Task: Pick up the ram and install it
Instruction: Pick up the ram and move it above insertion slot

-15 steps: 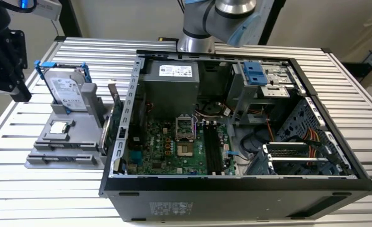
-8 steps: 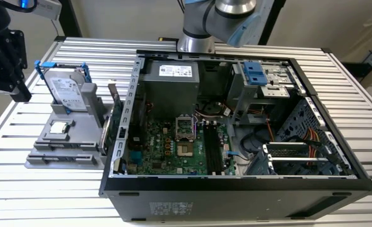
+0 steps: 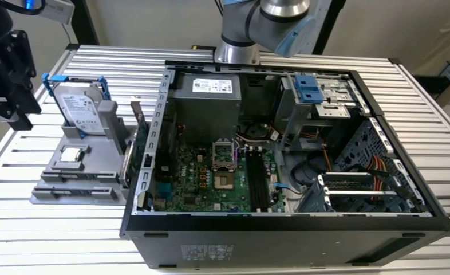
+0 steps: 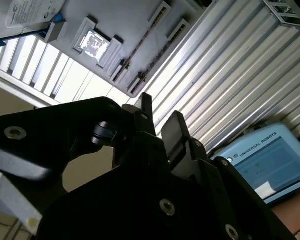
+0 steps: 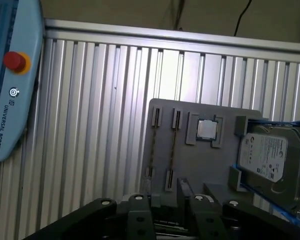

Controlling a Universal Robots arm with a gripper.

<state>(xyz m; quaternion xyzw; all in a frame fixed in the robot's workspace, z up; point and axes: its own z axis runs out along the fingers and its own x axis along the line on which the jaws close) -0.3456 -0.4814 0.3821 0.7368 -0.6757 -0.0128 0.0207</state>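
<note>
Item 1, gripper (image 4: 160, 117): its 2 black fingers (image 4: 146, 106) stand apart with bare table between them. They pinch nothing. The gripper hangs in the air over the table's edge on the exterior view's left, well above the parts and touching none.

Item 2, ram (image 5: 174, 146): it is not yet picked up. It stands on its long edge in a narrow slot of the grey fixture (image 5: 200, 165), which lies on the slatted table (image 3: 209, 252) near that same edge, just beside the open computer case (image 3: 286, 240). In my judgement, standing it on edge leaves both flat faces free for a 2-finger pinch. A 2nd slot runs alongside; whether it holds another stick, I cannot tell.

Item 3, other parts on the fixture: a square CPU chip (image 5: 206, 129) sits flat in its pocket. A hard drive (image 5: 272, 160) is propped upright at the far end. Both are apart from the ram.

Item 4, destination: the long black memory slots (image 3: 256, 183) on the motherboard appear empty. The case lies on its side with the panel off, so the board faces up and can be reached from above.

Item 5, progress: judged to be at the approach stage, with the gripper over the fixture and no contact made.
</note>
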